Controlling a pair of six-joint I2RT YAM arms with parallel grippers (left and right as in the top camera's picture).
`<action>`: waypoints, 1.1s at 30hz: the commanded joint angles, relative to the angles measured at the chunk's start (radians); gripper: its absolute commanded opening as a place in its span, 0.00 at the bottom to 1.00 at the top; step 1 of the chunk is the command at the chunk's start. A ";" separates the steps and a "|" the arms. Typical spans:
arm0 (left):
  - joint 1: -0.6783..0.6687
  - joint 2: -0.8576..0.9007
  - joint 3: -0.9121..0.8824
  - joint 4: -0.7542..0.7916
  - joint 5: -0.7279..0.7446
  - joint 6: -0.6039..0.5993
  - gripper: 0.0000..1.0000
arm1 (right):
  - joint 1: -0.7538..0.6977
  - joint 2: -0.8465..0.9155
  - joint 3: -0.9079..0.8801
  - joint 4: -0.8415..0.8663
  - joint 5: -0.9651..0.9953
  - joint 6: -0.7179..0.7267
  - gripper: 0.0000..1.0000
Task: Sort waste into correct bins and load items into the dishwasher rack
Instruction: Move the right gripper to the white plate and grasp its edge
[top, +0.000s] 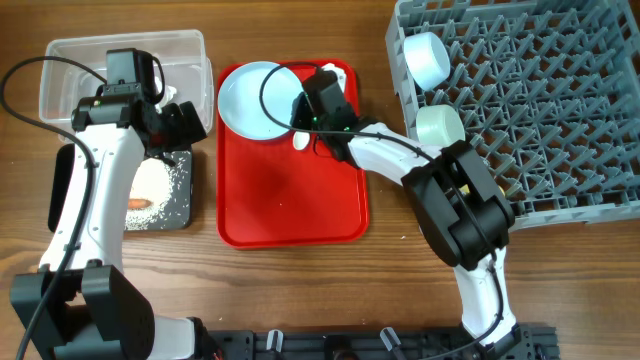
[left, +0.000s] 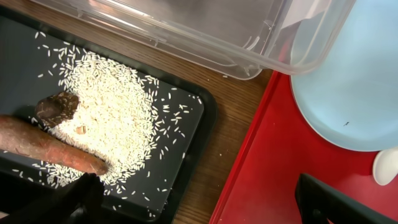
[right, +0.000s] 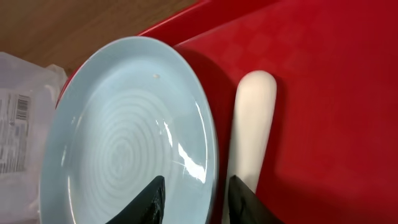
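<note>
Overhead: right pincer astride plate rim

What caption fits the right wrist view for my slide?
The right pincer straddles the rim of the plate, with the spoon beside it on the red tray.

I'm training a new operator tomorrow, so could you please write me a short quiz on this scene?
1. True or false: the light blue bowl and the mint green bowl sit in the dishwasher rack.
2. Fill in: the fingers of the right gripper straddle the rim of the ____ on the red tray.
3. The white rice grains lie in the: A) red tray, B) black tray, C) dishwasher rack.
Key: 1 true; 2 pale blue plate; 3 B.
</note>
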 joint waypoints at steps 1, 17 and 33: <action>0.005 -0.022 0.018 0.003 -0.010 0.002 1.00 | 0.008 0.022 -0.005 0.000 -0.019 0.015 0.34; 0.005 -0.022 0.018 0.003 -0.010 0.002 1.00 | 0.023 0.032 -0.005 -0.039 -0.001 0.010 0.23; 0.005 -0.022 0.018 0.003 -0.010 0.001 1.00 | 0.012 0.031 0.060 -0.196 -0.053 0.003 0.04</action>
